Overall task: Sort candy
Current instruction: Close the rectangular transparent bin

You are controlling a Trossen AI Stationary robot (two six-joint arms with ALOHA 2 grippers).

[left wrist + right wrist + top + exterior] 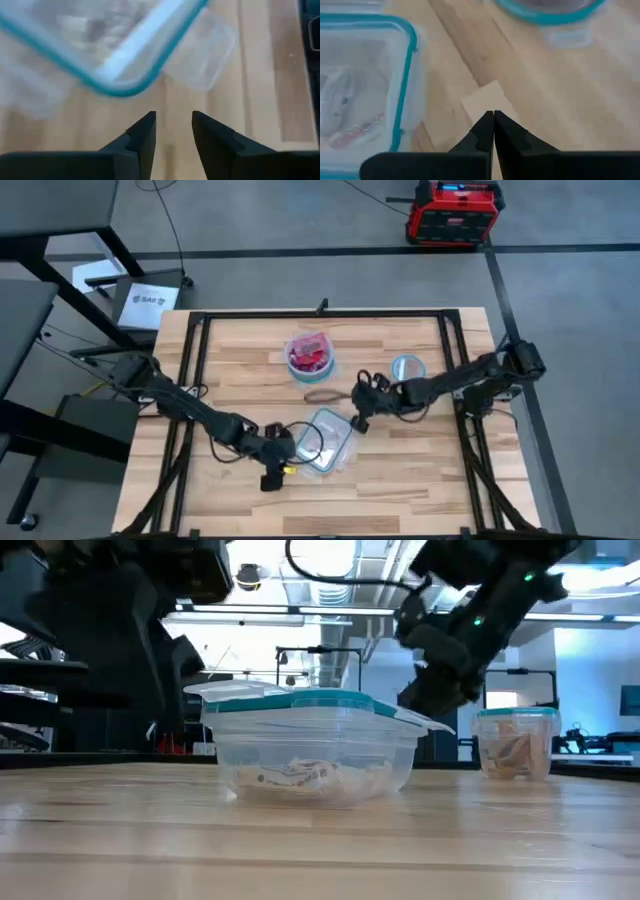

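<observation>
Rectangular teal-rimmed tub point(325, 442) at the middle of the wooden surface point(400, 480); the low and right wrist views show pale wrapped candy point(300, 776) lying on its floor. Left tool point(272, 477), fingers spread and empty, just beside the tub's near-left corner; right tool point(358, 421), tips pressed together on nothing, beside its far-right corner. Beyond the tub, a bowl of red candy point(311, 355), its colour plain only from above.
</observation>
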